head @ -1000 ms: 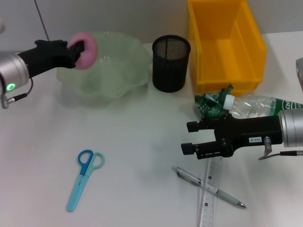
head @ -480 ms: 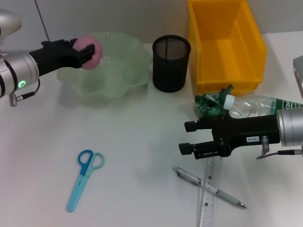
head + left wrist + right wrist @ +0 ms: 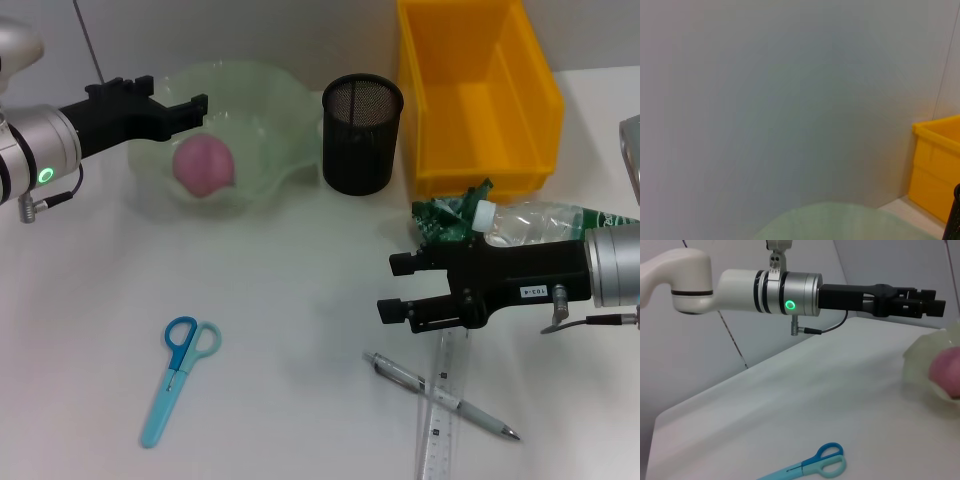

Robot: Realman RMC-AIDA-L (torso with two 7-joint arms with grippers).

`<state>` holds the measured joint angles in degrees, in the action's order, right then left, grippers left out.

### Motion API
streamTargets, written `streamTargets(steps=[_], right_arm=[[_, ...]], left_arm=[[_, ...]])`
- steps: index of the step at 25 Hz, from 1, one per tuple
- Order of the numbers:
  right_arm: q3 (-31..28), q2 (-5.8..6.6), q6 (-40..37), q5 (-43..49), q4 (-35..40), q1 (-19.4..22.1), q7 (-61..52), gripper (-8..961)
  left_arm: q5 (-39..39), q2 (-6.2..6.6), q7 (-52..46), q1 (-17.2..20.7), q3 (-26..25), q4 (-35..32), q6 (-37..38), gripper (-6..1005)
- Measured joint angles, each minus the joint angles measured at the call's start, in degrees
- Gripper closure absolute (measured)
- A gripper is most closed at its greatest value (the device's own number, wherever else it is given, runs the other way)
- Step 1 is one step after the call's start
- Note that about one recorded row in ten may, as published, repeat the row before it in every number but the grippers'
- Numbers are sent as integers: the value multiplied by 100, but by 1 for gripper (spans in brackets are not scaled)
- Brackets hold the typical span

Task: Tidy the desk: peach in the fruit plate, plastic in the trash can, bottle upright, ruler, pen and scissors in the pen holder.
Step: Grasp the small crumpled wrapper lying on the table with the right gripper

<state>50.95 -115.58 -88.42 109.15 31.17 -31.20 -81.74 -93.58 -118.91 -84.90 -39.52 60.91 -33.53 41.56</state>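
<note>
Two claws in view, both with fingers apart and holding nothing. Left claw [image 3: 168,94] hangs over the near-left rim of the fruit plate [image 3: 265,110], and the peach [image 3: 203,166] lies inside the plate below it, clear of the fingers. Right claw [image 3: 401,288] hovers over the bench [image 3: 280,300] right of centre, pointing toward the robot's left, just in front of the bottle [image 3: 540,222], which lies on its side with its white cap toward the middle. Crumpled green plastic [image 3: 447,217] sits touching the bottle's cap end, just in front of the trash can [image 3: 478,95]. Pen holder [image 3: 361,133] stands upright between plate and trash can, close beside the can. Ruler [image 3: 443,410] lies on the bench below the right claw, with the pen [image 3: 440,396] crossed over it at an angle. Scissors [image 3: 176,378] lie flat on the near-left part of the bench, handles away from the robot, well apart from everything else. Right wrist view shows the left arm reaching across, scissors [image 3: 810,466] below it, peach [image 3: 947,371] in the plate at the edge.
</note>
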Motion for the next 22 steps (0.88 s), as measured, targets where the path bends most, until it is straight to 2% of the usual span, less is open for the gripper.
streamTargets(steps=[3,6,8,10,11,15,20,22], right_arm=[[-7,0,-1,0,-2,0,0,170],[-14,3,-1,1,-4,3,-1,169],[-15,7,0,-1,-6,5,-24,169],[-15,16,0,-4,-6,5,-69,169],[-15,16,0,-4,-6,5,-69,169],[8,47,-24,-1,20,2,-222,169],[36,98,-86,3,39,-2,-355,170],[38,126,-123,8,42,-2,-386,170]], left_arm=[[87,12,-52,-1,-5,2,158,170],[148,44,-191,45,-52,-41,605,170],[213,172,-464,274,-285,-305,2252,170],[217,264,-610,402,-399,-431,3132,170],[208,349,-722,496,-458,-451,3743,170],[101,586,-791,795,-446,-223,4927,170],[-254,613,-541,1033,-350,-183,5232,170],[-690,533,-52,1188,-252,-174,5293,170]])
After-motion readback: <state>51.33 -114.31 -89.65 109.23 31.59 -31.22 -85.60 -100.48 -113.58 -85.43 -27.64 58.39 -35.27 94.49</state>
